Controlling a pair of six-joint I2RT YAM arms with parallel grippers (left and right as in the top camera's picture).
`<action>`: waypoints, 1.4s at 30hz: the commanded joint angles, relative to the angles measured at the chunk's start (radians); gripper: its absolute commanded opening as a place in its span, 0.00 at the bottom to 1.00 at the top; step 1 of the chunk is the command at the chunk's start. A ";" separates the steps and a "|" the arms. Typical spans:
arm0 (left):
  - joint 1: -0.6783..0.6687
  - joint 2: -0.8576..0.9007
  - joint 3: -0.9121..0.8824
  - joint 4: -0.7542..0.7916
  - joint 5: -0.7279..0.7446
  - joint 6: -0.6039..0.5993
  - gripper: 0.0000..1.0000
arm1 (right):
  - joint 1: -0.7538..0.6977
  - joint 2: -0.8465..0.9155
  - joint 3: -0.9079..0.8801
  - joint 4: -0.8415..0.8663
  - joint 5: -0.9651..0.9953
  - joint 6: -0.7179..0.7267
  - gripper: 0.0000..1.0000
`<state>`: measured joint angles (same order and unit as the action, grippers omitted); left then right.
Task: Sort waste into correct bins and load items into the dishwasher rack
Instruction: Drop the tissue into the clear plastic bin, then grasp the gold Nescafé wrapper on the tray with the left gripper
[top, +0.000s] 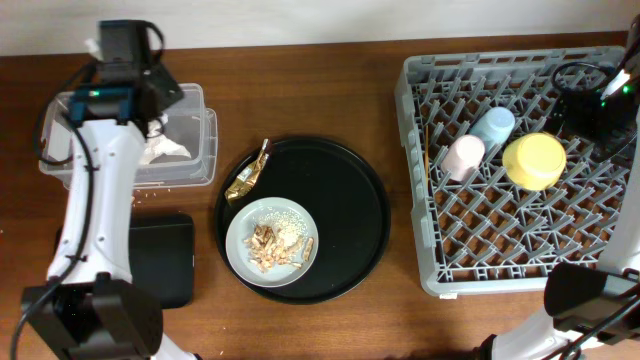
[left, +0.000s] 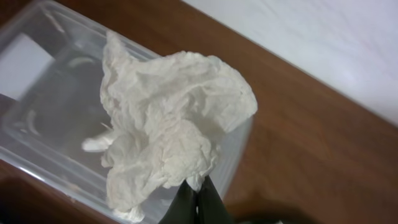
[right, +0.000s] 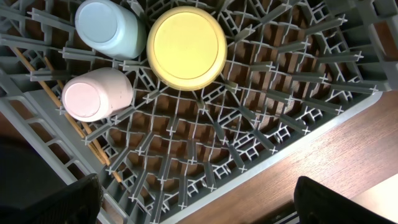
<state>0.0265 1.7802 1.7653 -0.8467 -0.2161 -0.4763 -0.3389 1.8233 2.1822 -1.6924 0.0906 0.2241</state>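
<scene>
Overhead: rack (top: 412, 220) holds 2 upside-down cups, pink cup (top: 464, 156) and light-blue cup (top: 492, 126), 1 yellow bowl (top: 534, 160), and chopsticks (right: 93, 146) by its left wall. Round black tray (top: 360, 215) carries 1 grey plate (top: 240, 250) of food scraps (top: 275, 240) and 1 wrapper (top: 248, 178). Left gripper (left: 196, 202) pinches the tissue (left: 168, 124) over the clear tub (top: 200, 110). Right gripper (right: 196, 193) is spread above the rack.

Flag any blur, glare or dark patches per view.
Overhead: even light, left gripper motion-blurred, faint sheen on the round black tray. Left wrist: crumpled tissue bright and slightly soft, clear tub hazy. Right wrist: rack crisp, its own fingers dark, defocused blobs.
</scene>
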 joint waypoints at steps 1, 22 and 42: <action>0.069 0.069 0.003 0.026 -0.014 -0.003 0.33 | -0.002 0.005 0.006 -0.003 0.019 -0.006 0.99; -0.218 0.132 0.002 -0.216 0.366 0.240 0.75 | -0.002 0.005 0.006 -0.002 0.019 -0.006 0.99; -0.345 0.444 0.002 -0.134 -0.031 0.340 0.63 | -0.002 0.005 0.006 -0.003 0.019 -0.006 0.99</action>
<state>-0.3210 2.2009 1.7645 -1.0004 -0.2295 -0.1795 -0.3389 1.8240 2.1822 -1.6924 0.0906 0.2241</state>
